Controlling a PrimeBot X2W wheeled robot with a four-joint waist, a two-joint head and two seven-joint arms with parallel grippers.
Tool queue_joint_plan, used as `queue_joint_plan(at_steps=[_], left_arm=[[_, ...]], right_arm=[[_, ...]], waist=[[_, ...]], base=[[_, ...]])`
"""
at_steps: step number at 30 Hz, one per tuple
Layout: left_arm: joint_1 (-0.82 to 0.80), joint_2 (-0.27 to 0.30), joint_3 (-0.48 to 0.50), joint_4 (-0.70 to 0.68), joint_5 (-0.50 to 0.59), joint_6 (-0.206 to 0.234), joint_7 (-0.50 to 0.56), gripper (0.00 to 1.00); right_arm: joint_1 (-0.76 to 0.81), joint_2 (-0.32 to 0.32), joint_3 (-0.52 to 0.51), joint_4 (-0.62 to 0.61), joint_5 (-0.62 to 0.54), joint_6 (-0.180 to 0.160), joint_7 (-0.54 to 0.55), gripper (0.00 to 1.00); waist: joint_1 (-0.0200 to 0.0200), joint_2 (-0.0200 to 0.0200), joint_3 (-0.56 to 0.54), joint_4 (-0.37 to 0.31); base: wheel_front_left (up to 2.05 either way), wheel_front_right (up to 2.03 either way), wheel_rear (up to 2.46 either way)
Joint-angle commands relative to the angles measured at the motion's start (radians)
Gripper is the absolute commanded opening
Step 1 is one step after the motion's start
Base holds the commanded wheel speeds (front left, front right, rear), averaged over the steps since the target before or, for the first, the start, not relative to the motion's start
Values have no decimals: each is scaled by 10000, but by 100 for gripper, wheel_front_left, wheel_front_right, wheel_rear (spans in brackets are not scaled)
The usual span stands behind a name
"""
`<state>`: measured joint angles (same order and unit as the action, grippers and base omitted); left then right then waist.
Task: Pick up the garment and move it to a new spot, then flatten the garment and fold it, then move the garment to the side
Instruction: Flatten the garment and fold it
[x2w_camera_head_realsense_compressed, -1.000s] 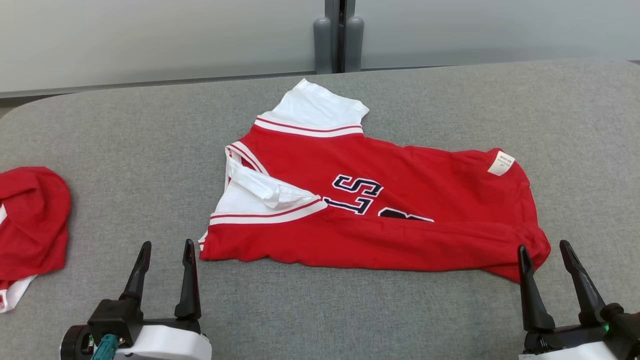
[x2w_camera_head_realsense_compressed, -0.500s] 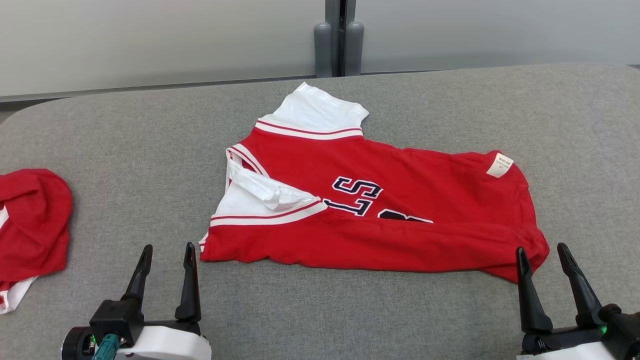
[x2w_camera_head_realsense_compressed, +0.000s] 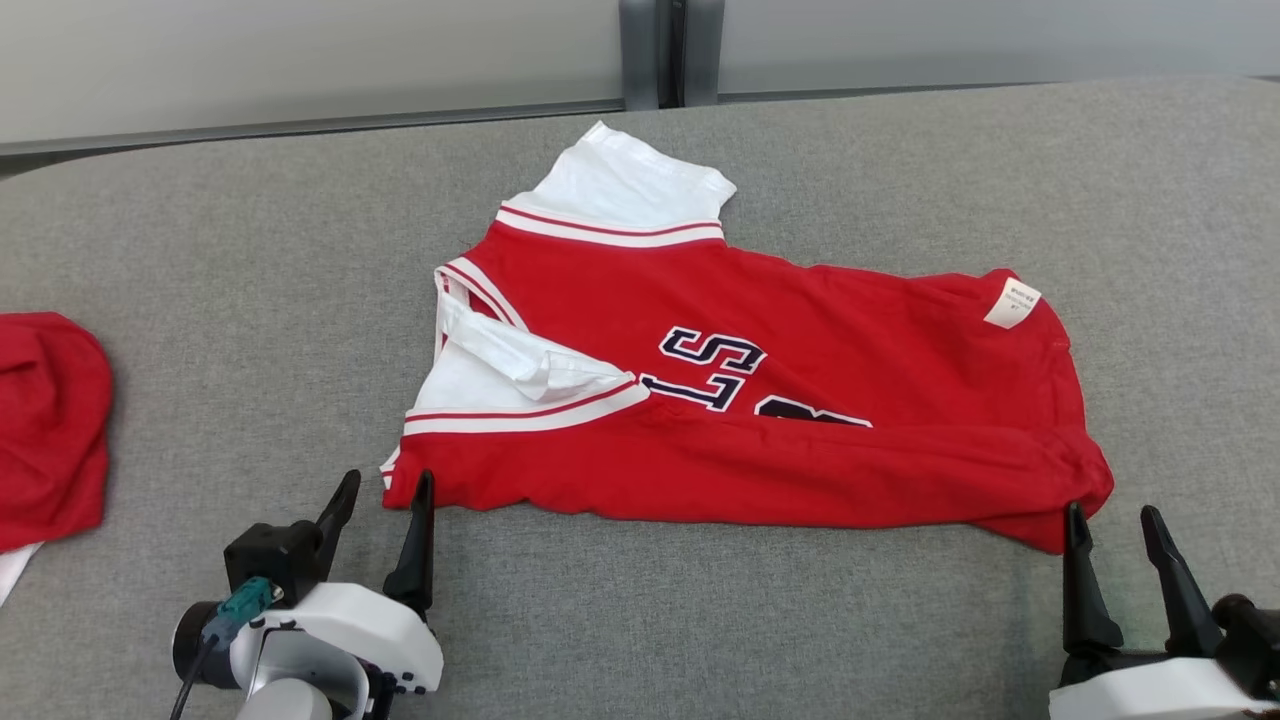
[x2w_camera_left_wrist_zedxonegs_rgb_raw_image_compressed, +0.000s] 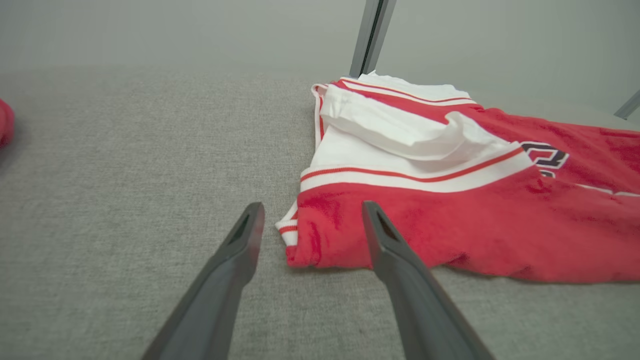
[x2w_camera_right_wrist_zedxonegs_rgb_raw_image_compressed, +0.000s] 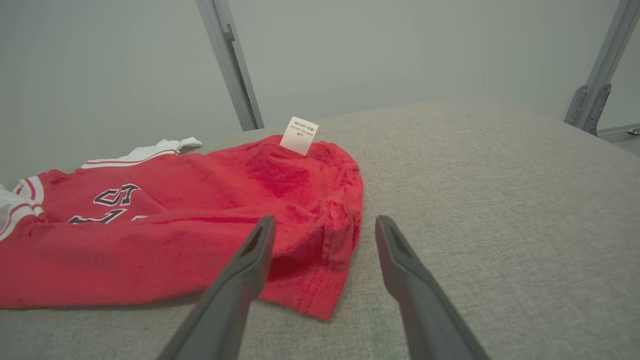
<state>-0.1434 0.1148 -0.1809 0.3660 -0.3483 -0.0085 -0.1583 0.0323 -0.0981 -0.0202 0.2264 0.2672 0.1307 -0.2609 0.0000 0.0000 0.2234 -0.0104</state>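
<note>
The left pincer (x2w_camera_head_realsense_compressed: 388, 478) is spread as wide as it goes and has hold of nothing. It sits low over the grey counter (x2w_camera_head_realsense_compressed: 250, 250). Just past its fingertips lies the near corner of the red garment (x2w_camera_head_realsense_compressed: 850, 330), the end with the white bands and thin red stripes. In the left wrist view that corner lies in the gap between the two dark fingers, just beyond the tips. I cannot tell whether either tip touches the cloth. Farther out from this pincer and a little to its right, a loose white fold (x2w_camera_head_realsense_compressed: 530, 365) lies over the white part of the chest. Beyond that, a white sleeve (x2w_camera_head_realsense_compressed: 620, 185) points toward the far edge of the counter. Well off to this pincer's left, a second red piece of clothing (x2w_camera_head_realsense_compressed: 50, 420) lies in a heap at the counter's edge.

The right pincer (x2w_camera_head_realsense_compressed: 1112, 512) is also fully spread and empty. The garment's other near corner lies just ahead of its left finger. In the right wrist view that finger crosses in front of the red hem, while the right finger has only bare counter before it. Farther out from this pincer, a small white label (x2w_camera_head_realsense_compressed: 1012, 302) stands up at the garment's far corner. To its left, dark outlined lettering (x2w_camera_head_realsense_compressed: 712, 365) runs across the middle of the garment, with a lengthwise fold of red cloth lying over its near edge. Beyond the counter is a pale grey wall with a vertical post (x2w_camera_head_realsense_compressed: 670, 50).
</note>
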Motion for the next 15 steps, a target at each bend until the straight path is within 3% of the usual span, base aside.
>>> queue_joint_plan(at_steps=[1, 9, 10, 12, 13, 14, 15], left_arm=[[-216, 62, -8, 165, -83, -75, 24, 100], [-1240, 50, -43, 1752, -476, -466, 542, 100], [-1311, 35, -51, 1883, -540, -515, 602, 90], [-1439, 25, -124, 2117, -609, -629, 654, 5], [-1452, -6, -158, 2224, -694, -688, 713, 0], [-1490, -13, -188, 2295, -709, -733, 695, 0], [-1529, 4, -216, 2308, -676, -775, 567, 0]], right_arm=[[-247, -36, 14, 185, 21, 0, -45, 100], [-1465, -186, 607, 2244, 610, 0, -54, 100], [-1586, -200, 691, 2344, 717, 0, -56, 100], [-1674, -236, 925, 2683, 927, 0, -24, 100], [-1718, -233, 1042, 2784, 1063, 0, -19, 84], [-1745, -241, 1161, 2900, 1224, 0, -5, 37], [-1791, -287, 1230, 2966, 1328, 0, 4, 0]], waist=[[0, 0, 172, -53], [0, 0, 592, -98], [0, 0, 632, -77], [0, 0, 675, -40], [0, 0, 691, -30], [0, 0, 703, -19], [0, 0, 713, -17]], base=[[0, 0, 0], [0, 0, 0], [0, 0, 0], [0, 0, 0], [0, 0, 0], [0, 0, 0], [0, 0, 0]])
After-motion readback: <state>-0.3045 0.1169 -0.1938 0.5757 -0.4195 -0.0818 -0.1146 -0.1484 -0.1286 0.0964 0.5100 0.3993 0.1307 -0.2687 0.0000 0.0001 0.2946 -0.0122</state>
